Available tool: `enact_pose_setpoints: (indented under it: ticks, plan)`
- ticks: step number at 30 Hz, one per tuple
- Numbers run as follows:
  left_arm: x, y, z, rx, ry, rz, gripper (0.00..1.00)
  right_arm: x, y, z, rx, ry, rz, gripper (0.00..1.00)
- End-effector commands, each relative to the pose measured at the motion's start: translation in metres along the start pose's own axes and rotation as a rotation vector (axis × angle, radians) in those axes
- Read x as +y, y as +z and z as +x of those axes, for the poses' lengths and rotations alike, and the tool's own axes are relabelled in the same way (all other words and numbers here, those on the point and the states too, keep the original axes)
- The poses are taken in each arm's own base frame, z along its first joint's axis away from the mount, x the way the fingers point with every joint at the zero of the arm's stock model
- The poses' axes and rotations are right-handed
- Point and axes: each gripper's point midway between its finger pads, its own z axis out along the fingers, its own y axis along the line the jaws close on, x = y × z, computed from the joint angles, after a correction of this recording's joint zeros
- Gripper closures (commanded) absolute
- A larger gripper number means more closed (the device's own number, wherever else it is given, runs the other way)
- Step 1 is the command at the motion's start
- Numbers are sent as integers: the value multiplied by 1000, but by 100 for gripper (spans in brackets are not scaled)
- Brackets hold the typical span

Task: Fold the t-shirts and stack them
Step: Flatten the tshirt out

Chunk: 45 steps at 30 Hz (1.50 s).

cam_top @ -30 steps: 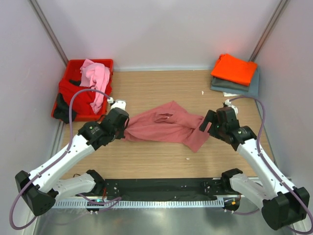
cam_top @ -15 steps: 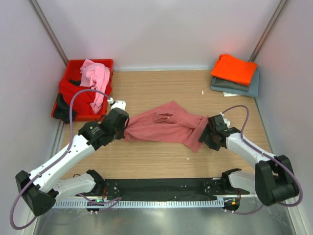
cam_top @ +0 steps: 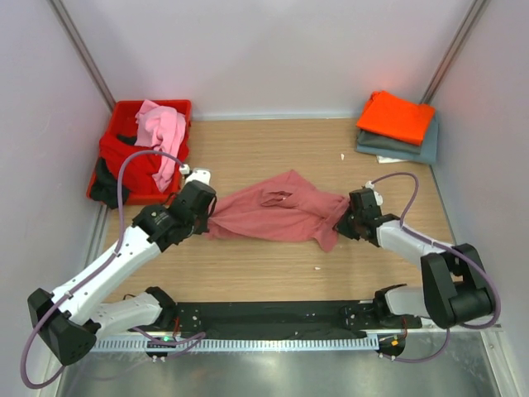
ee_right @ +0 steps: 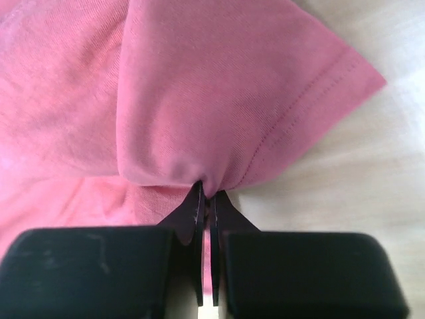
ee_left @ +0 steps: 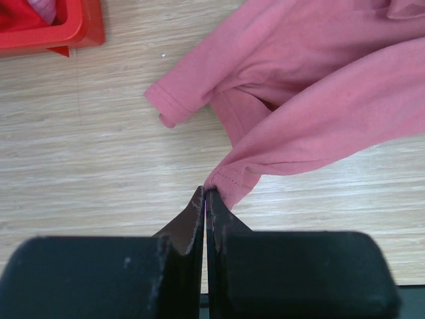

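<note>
salmon-pink shirt (cam_top: 277, 217) lies crumpled mid table (cam_top: 273, 153), strung in a loose band between the two arms. left gripper (ee_left: 205, 197) is clamped on a hemmed edge at the shirt's left end, jaws pressed together with only a thin fold of cloth between them. one sleeve (ee_left: 179, 100) lies free on the wood just beside that. right gripper (ee_right: 206, 191) is pinched onto a bunched bit of cloth next to a stitched hem at the shirt's right end, low to the table.

handling, as a guess: light, limp cloth with no stiffness, so it will sag and bunch wherever it is not held, and it will drag on the wood. both pinches are narrow, so a hard tug could slip them off. best holds are hems, seams or corners where the stitching doubles the cloth. can't tell which corners are held now, too rumpled.

orange shirt (cam_top: 397, 114) sits folded on a grey-blue shirt (cam_top: 413, 149) in the far right corner. red crate (cam_top: 124, 107) far left holds a light pink shirt (cam_top: 161, 124), a red shirt (cam_top: 124, 157) and a dark shirt (cam_top: 103, 186), all unfolded.
</note>
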Motion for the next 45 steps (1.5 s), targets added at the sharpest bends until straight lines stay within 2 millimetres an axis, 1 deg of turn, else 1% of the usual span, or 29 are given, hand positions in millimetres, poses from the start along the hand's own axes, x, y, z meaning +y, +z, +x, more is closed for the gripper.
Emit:
enact_pose_setpoints:
  ticks: [1, 2, 3, 4, 5, 6, 7, 8, 9, 10, 11, 12, 13, 15, 16, 17, 20, 21, 22, 24, 25, 27, 28, 30, 31, 38, 40, 41, 45]
  plan:
    - [1, 1, -13, -40, -22, 6, 100, -13, -26, 1, -4, 2, 59, 98]
    - [1, 1, -13, -38, -28, 10, 100, -2, -43, -13, -62, 1, 16, 99]
    - [0, 0, -14, -41, -29, 15, 100, -4, -54, -15, -62, -3, 32, 98]
    - [1, -4, -18, -49, -36, 17, 100, 9, -70, -35, -122, -2, 9, 99]
    - [1, -8, -21, -54, -41, 24, 100, 16, -84, -44, -149, -6, -6, 99]
    - [1, -13, -25, -63, -47, 28, 100, 18, -103, -49, -167, -17, -12, 99]
    - [3, -25, -35, -92, -61, 40, 100, 35, -128, -73, -235, -16, -47, 99]
    - [5, -34, -41, -110, -70, 48, 100, 42, -143, -82, -261, -20, -61, 99]
    - [7, -43, -45, -120, -74, 56, 100, 53, -174, -98, -310, -36, -90, 99]
    - [8, -61, -63, -168, -101, 81, 100, 58, -190, -106, -334, -40, -101, 99]
    - [10, -75, -71, -201, -115, 102, 100, 62, -205, -113, -363, -48, -107, 99]
    - [9, -87, -75, -211, -119, 135, 100, 70, -232, -124, -399, -68, -133, 99]
    - [10, -109, -93, -270, -131, 175, 100, 75, -245, -130, -420, -79, -150, 99]
    - [12, -136, -106, -335, -142, 231, 100, 82, -270, -134, -437, -102, -180, 99]
    - [11, -159, -119, -388, -136, 284, 100, 92, -296, -144, -485, -119, -228, 98]
    - [10, -171, -125, -420, -124, 318, 100, 103, -323, -150, -522, -128, -286, 99]
    - [8, -213, -144, -532, -70, 424, 100, 113, -370, -159, -617, -176, -370, 99]
    - [9, -224, -148, -564, -60, 443, 100, 117, -402, -165, -679, -181, -415, 99]
    - [13, -242, -156, -612, -57, 465, 100, 118, -418, -167, -714, -189, -435, 99]
    - [14, -264, -162, -676, -29, 509, 100, 116, -451, -169, -792, -230, -467, 99]
    - [19, -284, -166, -733, -28, 539, 100, 116, -478, -169, -851, -238, -507, 98]
    - [15, -312, -169, -814, 0, 624, 100, 111, -516, -164, -951, -284, -566, 99]
    - [22, -329, -168, -871, -7, 644, 100, 113, -527, -159, -972, -312, -604, 99]
    - [18, -354, -165, -942, 22, 736, 100, 108, -552, -149, -1038, -347, -661, 99]
    - [21, -364, -162, -972, 22, 754, 100, 109, -559, -144, -1047, -365, -690, 98]
    - [23, -394, -152, -1042, 57, 833, 100, 98, -612, -112, -1144, -464, -820, 99]
    - [17, -405, -143, -1060, 117, 898, 100, 92, -625, -104, -1190, -474, -847, 99]
    - [19, -413, -137, -1092, 140, 912, 100, 83, -637, -95, -1234, -479, -870, 99]
    - [26, -436, -135, -1216, 171, 896, 100, 66, -667, -84, -1349, -476, -900, 99]
